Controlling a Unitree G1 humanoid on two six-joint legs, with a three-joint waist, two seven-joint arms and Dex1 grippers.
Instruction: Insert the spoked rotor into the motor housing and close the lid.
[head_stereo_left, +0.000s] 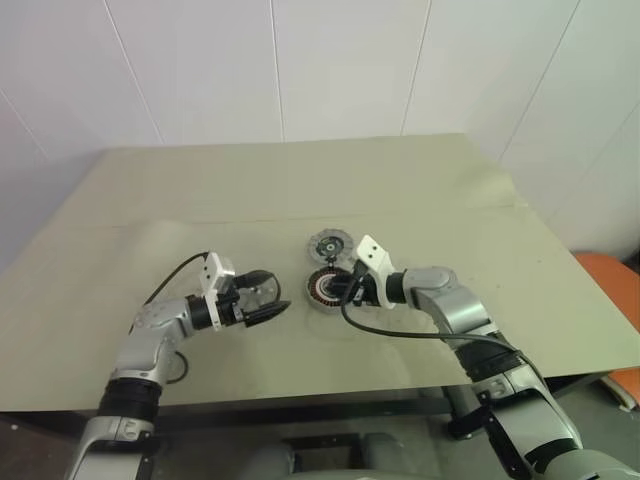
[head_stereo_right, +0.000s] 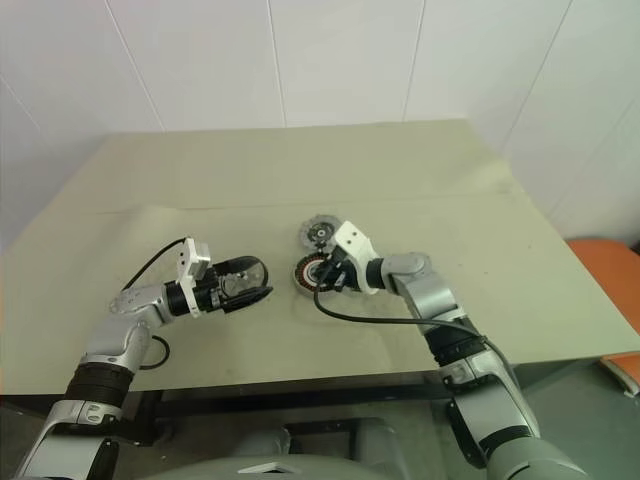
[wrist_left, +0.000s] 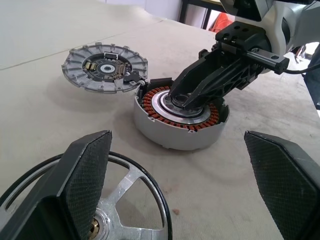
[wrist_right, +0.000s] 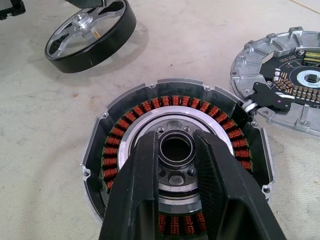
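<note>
Our left claw points level toward the right, fingers spread wide. Our right claw angles down leftward, fingers nearly together, both arms bent inward.

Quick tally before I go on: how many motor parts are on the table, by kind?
rotor, black rim, silver spokes: 1
housing, copper windings inside: 1
lid, silvery, dark hub: 1
Total: 3
</note>
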